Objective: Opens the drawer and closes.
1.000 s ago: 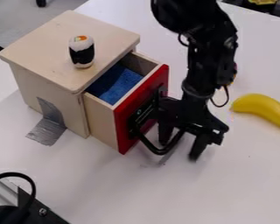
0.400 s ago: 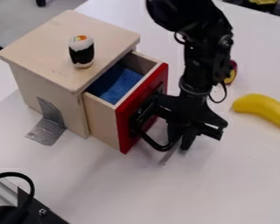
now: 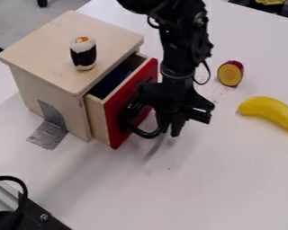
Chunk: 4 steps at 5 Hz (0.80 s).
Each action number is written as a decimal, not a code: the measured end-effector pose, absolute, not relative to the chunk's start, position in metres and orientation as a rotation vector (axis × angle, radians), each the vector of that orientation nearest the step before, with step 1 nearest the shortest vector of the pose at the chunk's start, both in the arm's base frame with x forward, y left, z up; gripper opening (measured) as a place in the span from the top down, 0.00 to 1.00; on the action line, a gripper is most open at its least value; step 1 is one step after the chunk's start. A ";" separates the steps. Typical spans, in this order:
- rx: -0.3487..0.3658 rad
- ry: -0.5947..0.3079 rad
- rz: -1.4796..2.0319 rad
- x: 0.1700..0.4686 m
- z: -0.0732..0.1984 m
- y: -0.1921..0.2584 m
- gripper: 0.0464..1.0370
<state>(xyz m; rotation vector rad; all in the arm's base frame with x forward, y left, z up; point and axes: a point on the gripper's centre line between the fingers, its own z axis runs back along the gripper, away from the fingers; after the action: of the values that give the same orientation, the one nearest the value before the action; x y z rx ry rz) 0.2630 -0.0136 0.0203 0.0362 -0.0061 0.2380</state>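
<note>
The black gripper (image 3: 169,131) hangs at the red front of the drawer (image 3: 115,114), its fingers closed together at the black handle (image 3: 147,134). One finger seems to be inside the handle's loop, so the gripper looks shut on it. The drawer stands partly out of the wooden cabinet (image 3: 57,74), with a narrow dark opening showing behind the red front. Part of the handle is hidden by the gripper.
A sushi roll toy (image 3: 84,53) stands on top of the cabinet. To the right lie a yellow banana (image 3: 270,112) and a cut round toy (image 3: 231,73). Grey tape (image 3: 48,134) holds the cabinet's left side to the table (image 3: 188,193).
The gripper's fingers have come together, and the gripper has moved left toward the cabinet. The drawer has slid partway in, hiding the blue inside, and the round toy has come into view.
</note>
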 end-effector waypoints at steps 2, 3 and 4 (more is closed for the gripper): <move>0.057 0.045 0.274 0.262 -0.002 0.009 0.90; 0.071 0.050 0.290 0.267 -0.007 0.020 0.90; 0.088 0.056 0.300 0.269 -0.008 0.029 0.90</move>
<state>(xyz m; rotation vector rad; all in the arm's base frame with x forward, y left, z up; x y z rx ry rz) 0.2694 0.0288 -0.0077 0.0885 0.0563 0.2997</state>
